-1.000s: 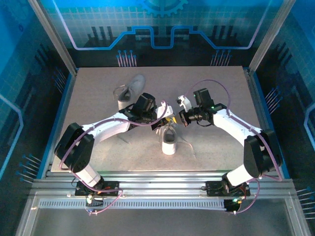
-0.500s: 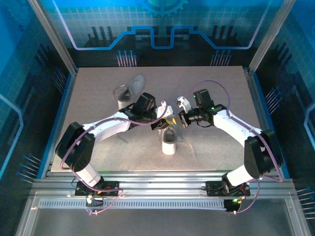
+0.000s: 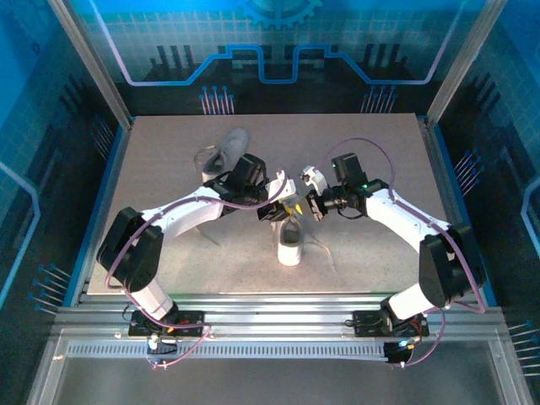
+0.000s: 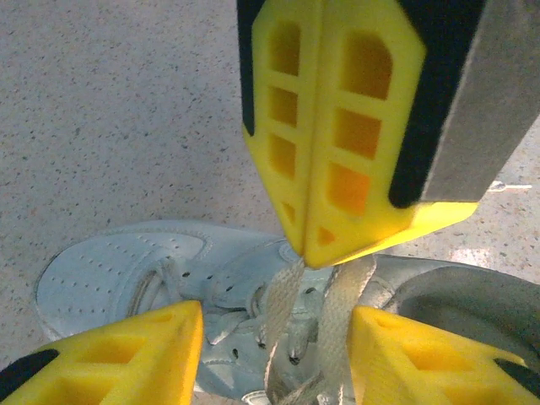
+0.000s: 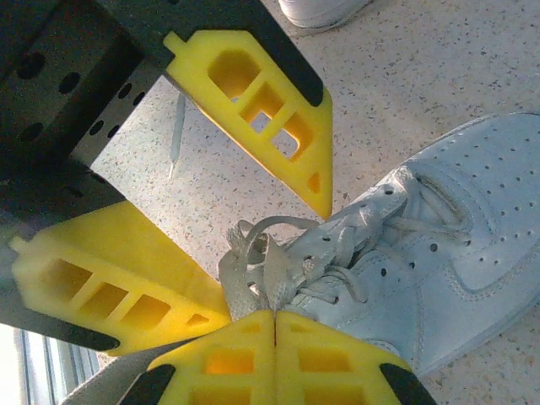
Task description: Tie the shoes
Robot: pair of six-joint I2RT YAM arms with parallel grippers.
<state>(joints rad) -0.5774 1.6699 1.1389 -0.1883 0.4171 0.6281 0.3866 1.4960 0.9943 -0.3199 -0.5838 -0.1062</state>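
A white shoe (image 3: 289, 245) lies mid-table, toe toward the far edge; its upper shows in the left wrist view (image 4: 126, 270) and the right wrist view (image 5: 447, 253). My right gripper (image 5: 275, 315) is shut on a loop of its pale lace (image 5: 253, 270), lifting it above the tongue. In the left wrist view the same shut gripper (image 4: 305, 250) hangs from above with two lace strands (image 4: 283, 299) running down from it. My left gripper (image 4: 274, 354) is open, its yellow pads (image 4: 126, 350) either side of those strands without touching them. The second shoe (image 3: 224, 152) stands upright at the back left.
Both grippers (image 3: 285, 207) (image 3: 302, 202) meet tip to tip over the near shoe's laces. A loose lace end (image 5: 175, 135) lies on the speckled table (image 3: 371, 152). Metal frame posts and blue walls stand around the table.
My left gripper has opened and let go of the lace it pinched. The right gripper has stayed shut on the lace, barely moving.
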